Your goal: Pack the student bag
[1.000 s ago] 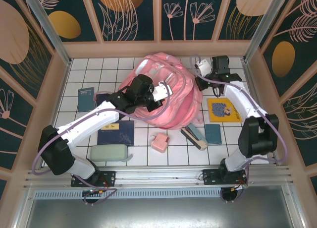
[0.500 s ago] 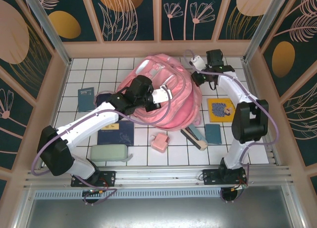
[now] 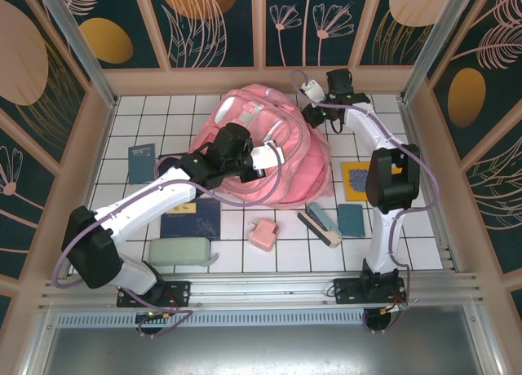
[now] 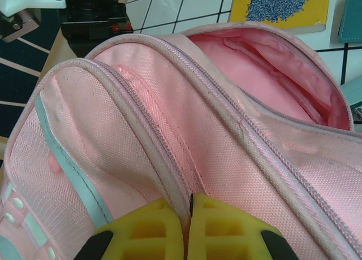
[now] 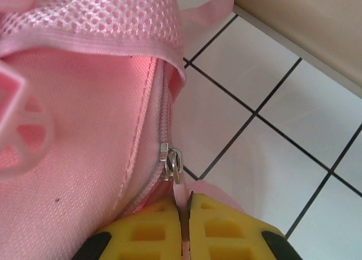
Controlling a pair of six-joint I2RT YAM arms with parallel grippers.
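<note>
1. White tiled table (image 3: 236,257); at lower centre lie a green case (image 3: 179,250) and a small pink box (image 3: 263,235).
2. Centre: the student bag (image 3: 281,175), its seam pinched in the clenched left gripper (image 4: 188,209).
3. Upper right: the right gripper (image 3: 314,116), clamped on the bag's zipper pull.
4. Top: dark floral walls (image 3: 212,24).

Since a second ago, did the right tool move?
Yes. The right tool went away from the yellow book, toward the far wall and a bit leftward, ending at the student bag's far edge.
</note>
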